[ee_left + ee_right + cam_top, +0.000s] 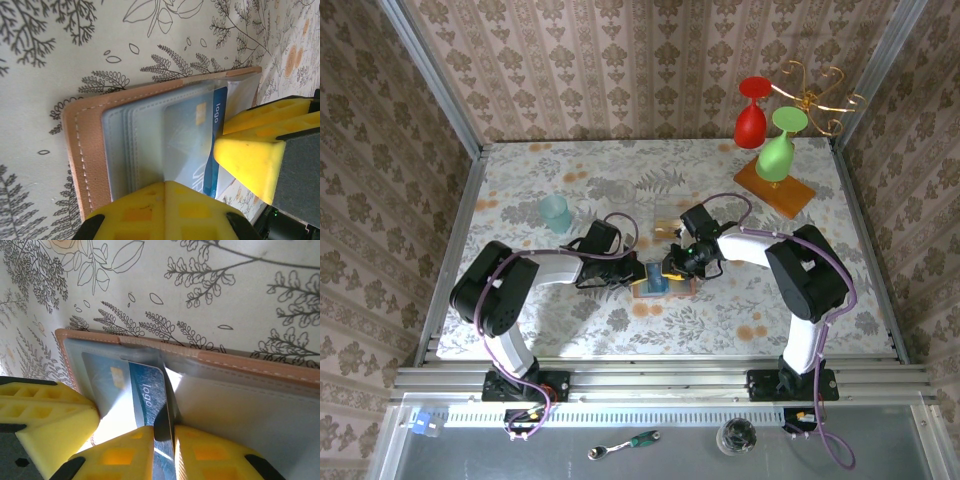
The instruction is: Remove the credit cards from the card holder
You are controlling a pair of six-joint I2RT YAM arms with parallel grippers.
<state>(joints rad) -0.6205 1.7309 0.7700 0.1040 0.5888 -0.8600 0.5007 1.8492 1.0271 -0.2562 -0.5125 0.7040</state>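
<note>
Red goblet point(751, 118) and green goblet point(777, 152) hang inverted over a wooden slab point(800, 195).

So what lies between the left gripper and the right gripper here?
The blue card, partly out of the card holder, lies between left gripper and right gripper, its edge in the right jaws; both wrist views show it.

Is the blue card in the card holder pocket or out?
Partly out: a translucent pocket of the card holder covers part of the blue card, and its strip printed "logo" lies bare.
</note>
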